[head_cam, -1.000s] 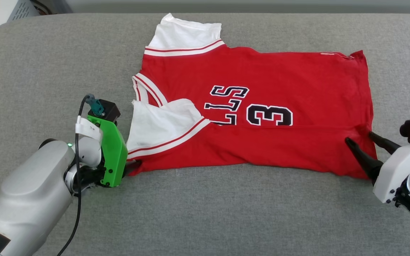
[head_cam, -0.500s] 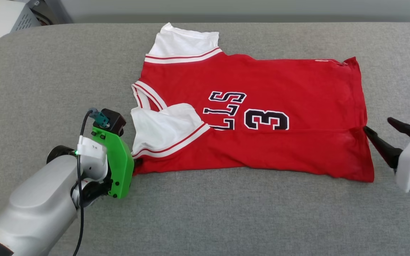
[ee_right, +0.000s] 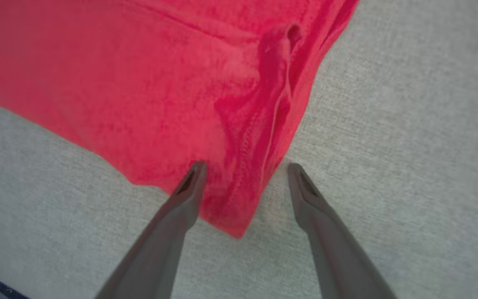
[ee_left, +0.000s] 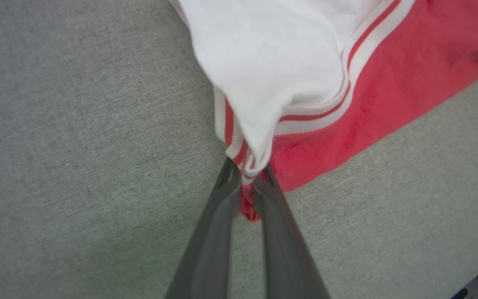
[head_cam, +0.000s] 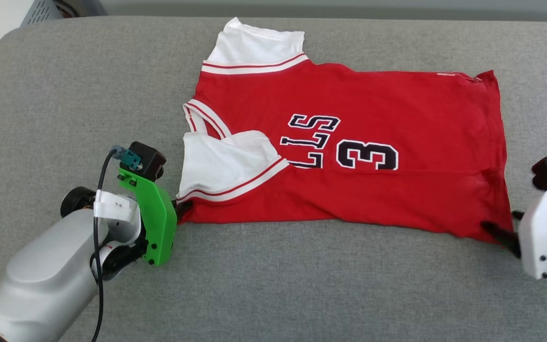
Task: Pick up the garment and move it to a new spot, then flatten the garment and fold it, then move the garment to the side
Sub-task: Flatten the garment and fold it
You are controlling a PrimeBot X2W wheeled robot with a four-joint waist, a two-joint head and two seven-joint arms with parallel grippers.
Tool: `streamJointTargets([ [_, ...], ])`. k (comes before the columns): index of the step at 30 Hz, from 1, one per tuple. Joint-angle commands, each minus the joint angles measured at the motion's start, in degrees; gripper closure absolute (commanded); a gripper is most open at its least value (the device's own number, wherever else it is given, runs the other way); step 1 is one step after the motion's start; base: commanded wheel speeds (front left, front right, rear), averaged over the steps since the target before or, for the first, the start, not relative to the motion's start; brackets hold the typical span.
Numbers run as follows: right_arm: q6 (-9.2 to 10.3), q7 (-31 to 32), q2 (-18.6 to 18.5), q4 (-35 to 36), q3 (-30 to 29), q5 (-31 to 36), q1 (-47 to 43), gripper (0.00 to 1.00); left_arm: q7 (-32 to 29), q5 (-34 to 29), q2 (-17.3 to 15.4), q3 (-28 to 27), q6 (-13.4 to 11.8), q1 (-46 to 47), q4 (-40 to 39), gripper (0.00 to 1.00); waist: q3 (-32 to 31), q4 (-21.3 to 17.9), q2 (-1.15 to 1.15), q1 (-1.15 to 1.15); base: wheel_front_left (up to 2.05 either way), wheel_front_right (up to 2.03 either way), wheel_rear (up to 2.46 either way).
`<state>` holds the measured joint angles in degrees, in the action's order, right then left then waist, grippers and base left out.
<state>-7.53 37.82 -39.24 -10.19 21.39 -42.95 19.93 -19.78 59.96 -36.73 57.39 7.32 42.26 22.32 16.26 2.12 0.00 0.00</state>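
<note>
The garment (head_cam: 359, 118) lies across the grey cushion, red with black "LLS" and "3" showing. Its near long edge is folded over, with one white sleeve (head_cam: 221, 166) lying on top and the other sleeve (head_cam: 254, 45) spread at the far side. My left gripper (head_cam: 182, 209) is shut on the garment's near left corner; in the left wrist view the striped trim (ee_left: 245, 160) is pinched between the fingers (ee_left: 218, 216). My right gripper (head_cam: 500, 220) is open at the near right corner, and in the right wrist view its fingers (ee_right: 189, 191) straddle the red hem corner (ee_right: 230, 216).
The grey padded surface (head_cam: 278, 285) reaches to every side of the shirt, with a rounded corner at the far left. A pale vented box (head_cam: 41, 7) stands beyond that corner. My left forearm (head_cam: 41, 280) lies over the near left of the cushion.
My right gripper has come a little down and across to the garment's near right corner, still open. The left gripper has closed on the near left corner. The head camera shifted slightly.
</note>
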Motion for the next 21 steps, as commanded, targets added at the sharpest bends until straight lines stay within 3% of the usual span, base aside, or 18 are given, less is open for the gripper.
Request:
streamJointTargets([
  [1, 0.04, -0.19, 1.25, -1.69, 0.98, 1.14, -0.74, 0.00, 0.55, -0.48, -0.28, -0.05, -0.04, -0.78, -0.09, 1.00, 0.70, 0.20, 0.00, 0.00, 0.00, 0.00, 0.00],
  [8, 0.04, -3.51, 6.22, -10.00, 4.33, 1.43, -0.63, 0.00, 1.22, -0.91, 0.46, 0.45, -0.03, -0.76, 0.41, 1.00, 1.27, 0.57, 0.00, 0.00, 0.00, 0.00, 0.00],
  [9, 0.04, -4.07, 6.16, -10.25, 4.73, 1.20, -0.44, 0.25, 1.29, -0.86, 0.44, 0.51, -0.03, -0.93, 0.57, 1.00, 1.06, 0.46, 0.00, 0.00, 0.00, 0.00, 0.00],
  [10, 0.04, -5.18, 5.78, -10.23, 5.13, 1.14, -0.05, 0.94, 1.45, -0.75, 0.33, 0.52, -0.02, -1.16, 0.80, 1.00, 0.72, 0.31, 0.00, 0.00, 0.00, 0.00, 0.00],
  [11, 0.04, -6.22, 5.32, -10.15, 5.35, 1.18, 0.28, 1.00, 1.56, -0.59, 0.22, 0.52, -0.01, -1.38, 0.97, 1.00, 0.37, 0.18, 0.00, 0.00, 0.00, 0.00, 0.00],
  [21, 0.04, -11.77, 0.11, -3.61, 4.23, -2.26, -2.54, 1.00, 3.41, 3.29, -3.97, -1.36, -0.08, -5.55, -2.27, 1.00, -5.79, -1.01, 0.00, 0.00, 0.00, 0.00, 0.00],
])
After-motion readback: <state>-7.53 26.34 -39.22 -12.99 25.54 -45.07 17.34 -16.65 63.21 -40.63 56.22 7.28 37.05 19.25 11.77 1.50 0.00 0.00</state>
